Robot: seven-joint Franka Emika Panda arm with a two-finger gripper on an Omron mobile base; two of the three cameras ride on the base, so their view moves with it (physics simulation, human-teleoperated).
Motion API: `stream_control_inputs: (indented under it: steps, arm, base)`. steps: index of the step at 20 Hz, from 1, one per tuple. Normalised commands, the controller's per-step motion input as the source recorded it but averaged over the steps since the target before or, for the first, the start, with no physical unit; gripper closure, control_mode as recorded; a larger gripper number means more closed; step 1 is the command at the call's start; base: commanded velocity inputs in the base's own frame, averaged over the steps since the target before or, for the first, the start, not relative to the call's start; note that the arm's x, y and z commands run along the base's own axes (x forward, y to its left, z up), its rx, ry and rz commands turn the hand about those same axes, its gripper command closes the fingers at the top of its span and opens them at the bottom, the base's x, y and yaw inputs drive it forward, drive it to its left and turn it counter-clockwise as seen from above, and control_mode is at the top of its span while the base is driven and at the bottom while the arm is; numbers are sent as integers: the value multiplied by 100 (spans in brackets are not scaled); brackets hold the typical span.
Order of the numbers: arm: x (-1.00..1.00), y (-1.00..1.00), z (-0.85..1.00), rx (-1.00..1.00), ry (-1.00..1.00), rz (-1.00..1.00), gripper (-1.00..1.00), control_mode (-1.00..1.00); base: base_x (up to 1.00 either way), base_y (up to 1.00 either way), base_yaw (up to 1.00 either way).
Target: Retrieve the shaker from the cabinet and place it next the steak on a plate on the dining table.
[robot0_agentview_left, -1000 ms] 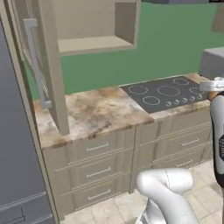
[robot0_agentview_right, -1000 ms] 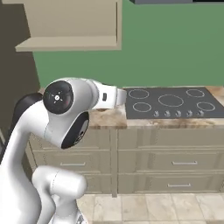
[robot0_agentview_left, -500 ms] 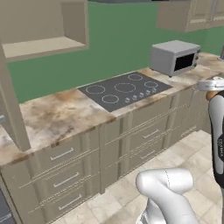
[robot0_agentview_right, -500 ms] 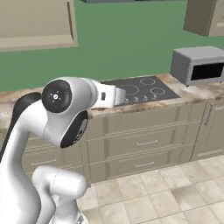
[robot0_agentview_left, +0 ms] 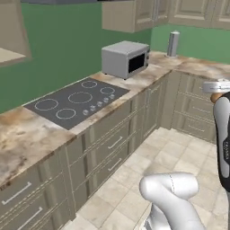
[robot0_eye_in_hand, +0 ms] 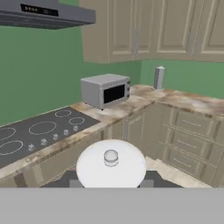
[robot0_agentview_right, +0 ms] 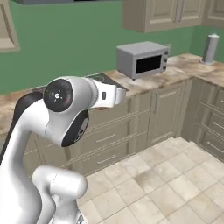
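Note:
My gripper [robot0_eye_in_hand: 111, 183] is shut on the shaker [robot0_eye_in_hand: 111, 164], whose round white cap sits between the two dark fingertips in the hand view. In the left base view the shaker [robot0_agentview_left: 217, 87] shows at the right edge, white cap over an orange-brown body, held up at counter height above the tiled floor. A beige corner of the open cabinet [robot0_agentview_left: 11, 39] shows at the upper left edge. The steak, the plate and the dining table are out of view.
A marble counter runs along the green wall with a black cooktop [robot0_agentview_left: 76, 101], a grey microwave [robot0_agentview_left: 125, 58] and a grey canister [robot0_agentview_left: 173, 43] in the corner. Drawers line the counter fronts. Open tiled floor [robot0_agentview_right: 166, 175] lies ahead.
The whole picture has swung along the counter, so the camera has turned. The cabinet has slid to the left edge and the microwave and corner have come in. The shaker stays gripped.

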Motion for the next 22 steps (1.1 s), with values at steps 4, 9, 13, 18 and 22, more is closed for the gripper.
stream_control_inputs:
  steps: [4,9,13,18,22]
  arm:
    - [0,0,0,0,0,0,100,100]
    - [0,0,0,0,0,0,100,100]
    - [0,0,0,0,0,0,100,100]
    - [0,0,0,0,0,0,100,100]
    - [0,0,0,0,0,0,100,100]
  base:
    - [-86,-24,-56]
    - [-92,-6,-49]
    - [-86,-2,-47]
    - [-70,0,-46]
    - [-38,6,-42]
